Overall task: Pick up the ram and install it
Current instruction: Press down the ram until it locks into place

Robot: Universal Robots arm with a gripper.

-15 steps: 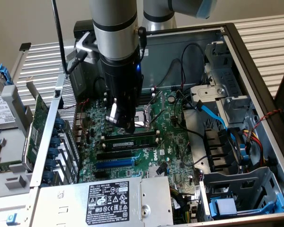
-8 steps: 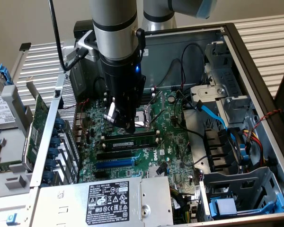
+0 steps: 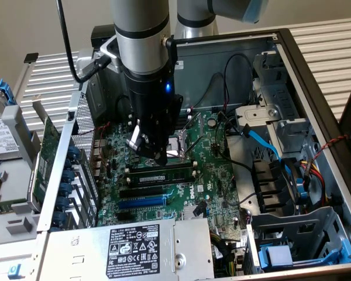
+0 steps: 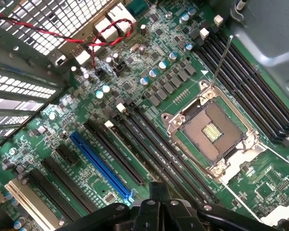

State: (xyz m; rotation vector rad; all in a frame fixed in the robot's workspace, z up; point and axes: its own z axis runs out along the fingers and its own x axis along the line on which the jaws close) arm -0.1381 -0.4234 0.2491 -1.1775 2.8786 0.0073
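Near edge of the case: the power supply point(image 3: 134, 246), then the blue slot point(image 3: 141, 202) on the motherboard point(image 3: 216, 175). Next row back is the ram point(image 3: 164, 174). It looks like a green stick lying in the black slot bank, long axis along the slots, running from the exterior view's left to its right. I can't say whether it's fully seated.

The pincer point(image 3: 150, 149) hangs directly above it, tips just over the stick's middle in the exterior view and close to it. Contact is unclear. I can't tell whether the pincer is apart or together.

Behind it is the empty CPU socket point(image 4: 212, 130), just beside the slot bank. The single arm comes in from the far side.
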